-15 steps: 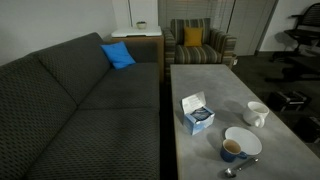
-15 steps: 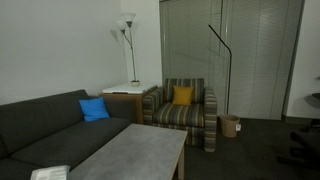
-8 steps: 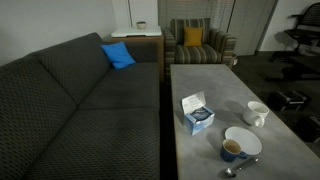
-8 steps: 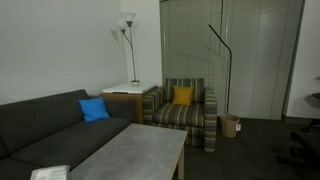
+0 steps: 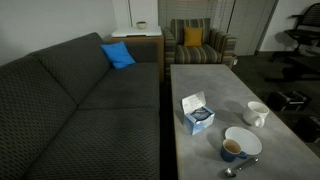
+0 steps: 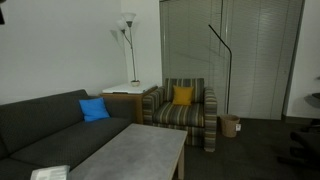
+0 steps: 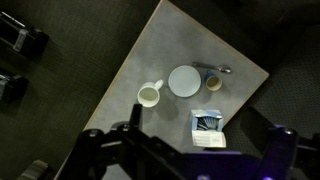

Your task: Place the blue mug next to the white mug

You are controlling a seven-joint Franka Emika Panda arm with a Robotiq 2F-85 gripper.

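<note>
The blue mug (image 5: 231, 150) stands at the near end of the grey table (image 5: 215, 85), close beside a flat white plate (image 5: 244, 139). The white mug (image 5: 257, 113) sits beyond the plate near the table's edge, handle toward the near end. From high above, the wrist view shows the white mug (image 7: 149, 95), the plate (image 7: 184, 81) and the blue mug (image 7: 212, 80) in a row. My gripper (image 7: 185, 140) hangs far above the table, open, with nothing between its fingers (image 7: 92, 138). A dark bit of it shows at the top left corner of the second exterior view.
A blue-and-white box (image 5: 197, 113) lies open mid-table, also visible as the box (image 7: 207, 128). A spoon (image 5: 240, 168) lies by the blue mug. A dark sofa (image 5: 80, 100) with a blue cushion (image 5: 118, 55) runs along the table. A striped armchair (image 6: 182, 110) and a floor lamp (image 6: 126, 30) stand behind.
</note>
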